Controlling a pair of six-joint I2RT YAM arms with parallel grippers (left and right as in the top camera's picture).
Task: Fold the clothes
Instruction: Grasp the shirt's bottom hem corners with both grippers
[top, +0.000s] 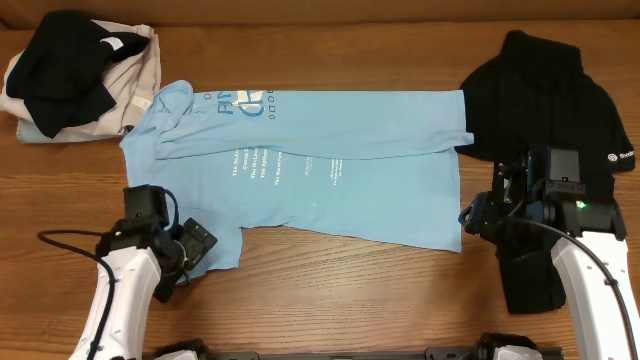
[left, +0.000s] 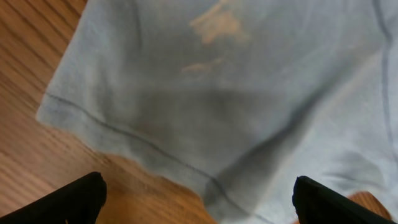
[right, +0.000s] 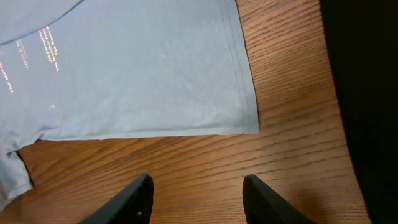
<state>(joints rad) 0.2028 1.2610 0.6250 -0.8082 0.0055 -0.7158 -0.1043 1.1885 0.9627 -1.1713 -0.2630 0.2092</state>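
The left gripper (left: 199, 190) stands wide open and holds nothing; its two dark fingers (left: 74, 199) show only as tips at the bottom corners of the left wrist view. The hemmed edge of the light blue T-shirt's (top: 330, 165) near sleeve lies just ahead of them, and whether they touch the cloth cannot be told. The right gripper (right: 198, 183) is moderately open and empty, over bare wooden table (top: 350, 290) just short of the shirt's hem corner (right: 252, 127). The shirt lies spread flat across the middle of the table, collar to the robot's left and hem to its right, with the far side turned in over the printed back. The left wrist view is blurred, so the print there reads only as a pale smear. From overhead, the left gripper hides the sleeve's tip. The right arm (top: 590, 260) covers part of a black garment (top: 560, 100) lying just beside the hem. At the far left corner sits a pile of clothes (top: 75, 75), black on beige, touching the shirt's shoulder.
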